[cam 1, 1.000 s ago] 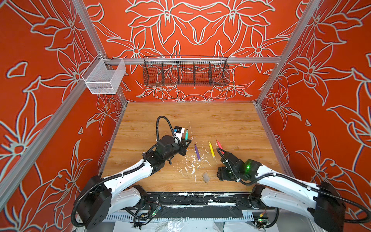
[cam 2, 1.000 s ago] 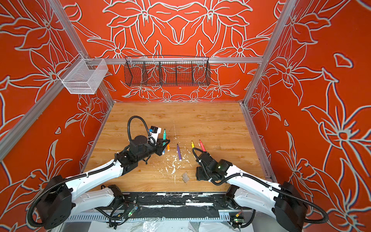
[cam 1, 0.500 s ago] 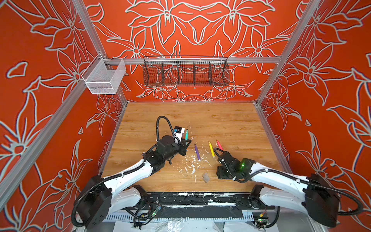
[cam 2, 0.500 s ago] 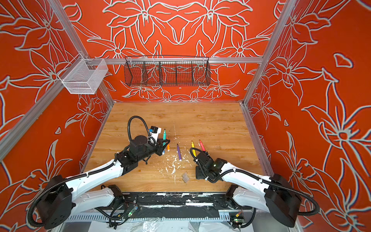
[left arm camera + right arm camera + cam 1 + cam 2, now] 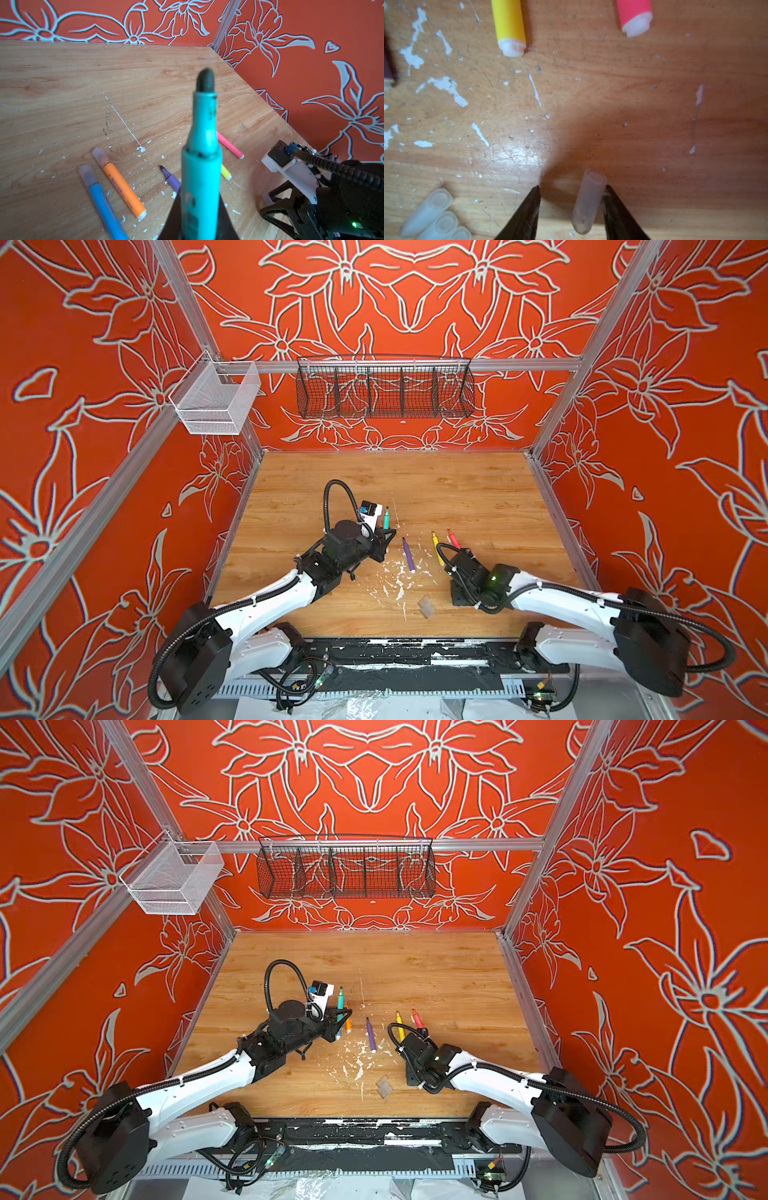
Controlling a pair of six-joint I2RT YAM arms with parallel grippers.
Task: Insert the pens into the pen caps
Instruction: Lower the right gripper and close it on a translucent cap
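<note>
My left gripper [image 5: 199, 207] is shut on the green pen [image 5: 200, 166], which stands tip up above the table [image 5: 386, 517] [image 5: 340, 999]. My right gripper [image 5: 572, 187] is open, pointing down at the table, with a clear pen cap [image 5: 588, 203] between its fingers. The cap leans against one finger, and a gap separates it from the other. Three more clear caps [image 5: 428, 212] lie clustered beside it. The purple [image 5: 408, 554], yellow [image 5: 437, 548] and pink-red [image 5: 454, 538] pens lie uncapped. The orange [image 5: 122, 187] and blue [image 5: 104, 205] pens wear cloudy caps.
White paint flecks [image 5: 395, 580] dot the wooden table [image 5: 478, 497] between the arms. A black wire basket [image 5: 384, 387] and a white mesh bin [image 5: 214, 400] hang on the walls above. Orange walls close the table on three sides.
My right arm has shifted slightly left and lower over the cap near the table's front. The left arm and its green pen have stayed still.
</note>
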